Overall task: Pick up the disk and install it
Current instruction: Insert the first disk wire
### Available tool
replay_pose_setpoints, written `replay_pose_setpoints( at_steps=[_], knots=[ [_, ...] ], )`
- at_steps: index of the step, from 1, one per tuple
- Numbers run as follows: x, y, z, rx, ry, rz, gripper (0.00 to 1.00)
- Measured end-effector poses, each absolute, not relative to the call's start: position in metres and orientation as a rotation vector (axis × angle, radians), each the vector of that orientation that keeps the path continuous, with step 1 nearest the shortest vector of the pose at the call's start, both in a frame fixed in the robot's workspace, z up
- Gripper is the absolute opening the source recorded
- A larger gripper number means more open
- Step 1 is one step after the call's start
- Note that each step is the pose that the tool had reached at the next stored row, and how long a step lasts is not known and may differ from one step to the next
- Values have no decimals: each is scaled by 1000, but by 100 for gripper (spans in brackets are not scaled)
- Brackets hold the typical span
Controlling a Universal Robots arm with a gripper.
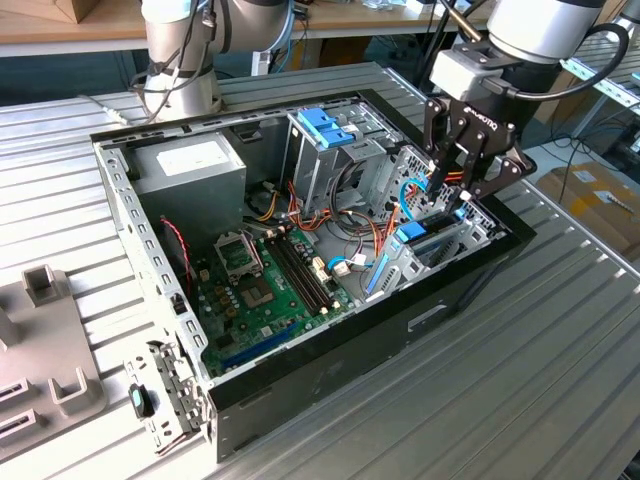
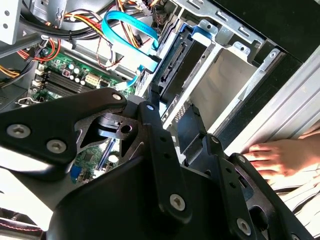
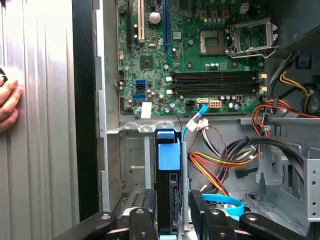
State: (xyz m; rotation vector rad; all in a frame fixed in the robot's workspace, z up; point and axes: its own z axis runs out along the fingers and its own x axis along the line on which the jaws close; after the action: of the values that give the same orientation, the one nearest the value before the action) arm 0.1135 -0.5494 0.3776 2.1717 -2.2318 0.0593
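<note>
1. The jaws, carried by the arm (image 1: 545, 30), reach down into the open case (image 1: 330, 375), which lies on the ribbed metal desk (image 1: 570, 340).
2. The jaws are closed on the disk (image 3: 168, 165). In the first wrist view the disk stands on edge between them, and a finger (image 3: 144, 220) lies against each broad face.
3. The disk sits in a metal bay (image 3: 132, 160) directly under the jaws. Its light-blue carrier end is the part farthest from them.
4. In the second wrist view the disk (image 2: 182, 62) shows its blue rail just past one fingertip (image 2: 152, 97). The bay's bare wall (image 2: 230, 75) runs beside it.
5. A flat blue cable (image 3: 192, 122) curves just beside the disk, beyond the jaws.
6. A bundle of red, yellow and black wires (image 3: 220, 165) lies near the jaws on the same side as the cable.
7. The motherboard (image 3: 200, 50) lies flat on the case floor, farther out beyond the jaws.
8. A person's hand (image 2: 280, 155) rests on the desk outside the case wall, apart from the jaws.
9. A metal cage with a blue latch (image 1: 325, 125) stands near the jaws.
10. The grey power supply (image 1: 190, 165) sits well apart from them, at the opposite end of the case.
</note>
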Motion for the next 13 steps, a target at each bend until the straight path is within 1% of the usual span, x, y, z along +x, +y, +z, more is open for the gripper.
replay_pose_setpoints(
  at_steps=[13],
  knots=[
    [114, -545, 379, 2172, -2232, 59, 42]
  ],
)
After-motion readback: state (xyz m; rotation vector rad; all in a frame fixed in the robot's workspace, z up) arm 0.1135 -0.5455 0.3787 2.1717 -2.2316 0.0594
